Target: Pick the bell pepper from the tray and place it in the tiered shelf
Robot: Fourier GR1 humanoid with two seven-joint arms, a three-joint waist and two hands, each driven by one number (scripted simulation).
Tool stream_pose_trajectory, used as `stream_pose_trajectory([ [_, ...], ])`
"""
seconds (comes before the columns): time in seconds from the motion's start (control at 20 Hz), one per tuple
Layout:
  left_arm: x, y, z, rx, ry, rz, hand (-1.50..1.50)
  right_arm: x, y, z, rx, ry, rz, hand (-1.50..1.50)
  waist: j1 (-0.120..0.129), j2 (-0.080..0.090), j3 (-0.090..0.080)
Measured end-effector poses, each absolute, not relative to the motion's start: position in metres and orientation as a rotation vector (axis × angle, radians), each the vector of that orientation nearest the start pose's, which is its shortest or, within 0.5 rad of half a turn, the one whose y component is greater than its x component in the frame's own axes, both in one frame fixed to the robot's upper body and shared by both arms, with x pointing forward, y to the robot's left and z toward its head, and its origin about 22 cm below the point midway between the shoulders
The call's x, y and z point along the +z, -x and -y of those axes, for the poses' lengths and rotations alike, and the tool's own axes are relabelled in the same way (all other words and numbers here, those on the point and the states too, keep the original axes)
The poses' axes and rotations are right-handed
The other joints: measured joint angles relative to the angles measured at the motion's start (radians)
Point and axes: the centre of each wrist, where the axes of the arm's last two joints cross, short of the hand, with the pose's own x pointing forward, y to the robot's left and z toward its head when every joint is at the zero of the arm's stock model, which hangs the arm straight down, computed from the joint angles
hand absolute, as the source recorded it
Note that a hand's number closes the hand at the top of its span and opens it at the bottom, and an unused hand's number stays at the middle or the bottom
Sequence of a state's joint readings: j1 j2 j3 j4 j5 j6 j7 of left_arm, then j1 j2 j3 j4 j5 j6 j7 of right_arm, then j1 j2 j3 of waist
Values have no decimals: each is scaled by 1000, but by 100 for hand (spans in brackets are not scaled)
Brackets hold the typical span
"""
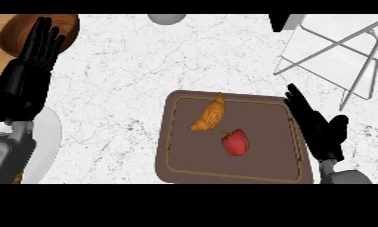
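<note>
Red bell pepper (235, 142) sits by a croissant (210, 114) on a brown tray (273, 121); right hand (319, 130), straight-fingered and empty, apparently overhangs its rim.

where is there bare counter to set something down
Widest bare counter lies between the left hand and the tray, running up toward the tiered shelf. The tray is crowded: croissant, bell pepper, right hand at its right edge.

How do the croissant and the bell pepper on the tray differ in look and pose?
The croissant is golden brown; the bell pepper is red with a small stem. The croissant is long, curved and lies diagonally; the bell pepper is compact. The croissant lies farther from the robot than the bell pepper. Both lie on the tray, close together.
</note>
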State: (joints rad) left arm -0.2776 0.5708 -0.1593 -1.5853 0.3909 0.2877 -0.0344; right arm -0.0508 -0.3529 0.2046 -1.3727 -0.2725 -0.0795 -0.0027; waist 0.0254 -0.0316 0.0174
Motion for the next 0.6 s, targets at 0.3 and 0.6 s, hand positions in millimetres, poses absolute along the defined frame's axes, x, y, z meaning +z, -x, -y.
stream_pose_trajectory([
  [0.3,48,-273,-301,-23,-189,1492,0,48,-272,298,296,123,1770,150,-28,21,-14],
  [0.6,-8,-250,-294,38,-128,1210,0,48,-265,339,401,408,1748,-150,-35,32,-19],
])
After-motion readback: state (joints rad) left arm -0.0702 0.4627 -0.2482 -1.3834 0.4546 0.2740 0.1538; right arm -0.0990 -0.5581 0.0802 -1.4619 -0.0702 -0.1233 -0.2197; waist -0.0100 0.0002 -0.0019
